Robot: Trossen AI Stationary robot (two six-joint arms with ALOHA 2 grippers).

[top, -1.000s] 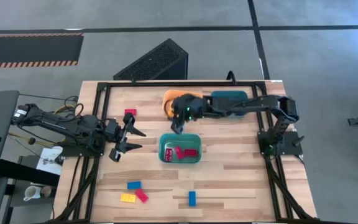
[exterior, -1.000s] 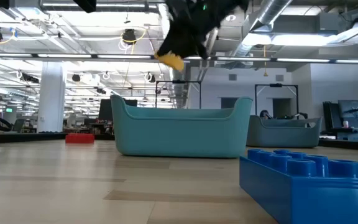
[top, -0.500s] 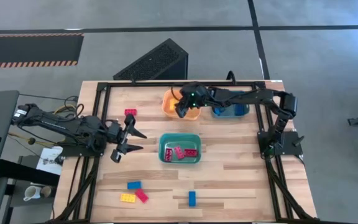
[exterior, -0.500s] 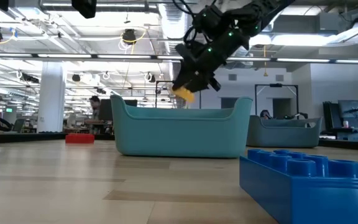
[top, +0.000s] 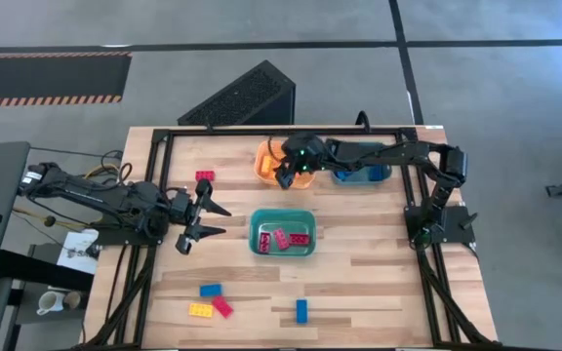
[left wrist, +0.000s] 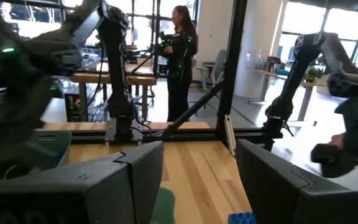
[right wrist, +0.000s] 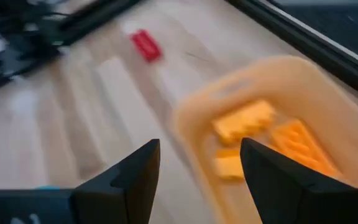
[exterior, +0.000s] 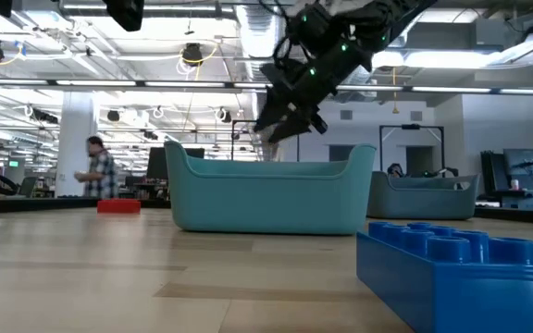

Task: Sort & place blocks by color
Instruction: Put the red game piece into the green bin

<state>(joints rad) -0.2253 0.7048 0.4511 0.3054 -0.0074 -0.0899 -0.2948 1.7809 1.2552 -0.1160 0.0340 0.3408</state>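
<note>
My right gripper point(top: 286, 174) hovers open over the orange bin point(top: 265, 161) near the table's far edge, with nothing between its fingers point(right wrist: 201, 180). Three yellow blocks point(right wrist: 244, 121) lie inside that bin. Red blocks point(top: 283, 237) lie in the teal bin point(top: 305, 249) at mid-table. A red block point(top: 204, 176) lies on the table's left. Blue point(top: 210, 290), yellow point(top: 200, 309), red point(top: 222, 307) and blue point(top: 301, 311) blocks lie near the near edge. My left gripper point(top: 198, 222) waits open at the left, holding nothing.
A blue-green bin point(top: 364, 163) sits under my right arm beside the orange one. A black frame point(top: 261, 130) runs along the table's edges. In the low view a blue block point(exterior: 452, 268) lies close to the camera. People move in the room beyond.
My right gripper has moved from above the teal bin's far left corner toward the far edge, coming over the orange bin with a yellow block at its fingertips. That block no longer shows between the fingers in the low view. The left arm has stayed still.
</note>
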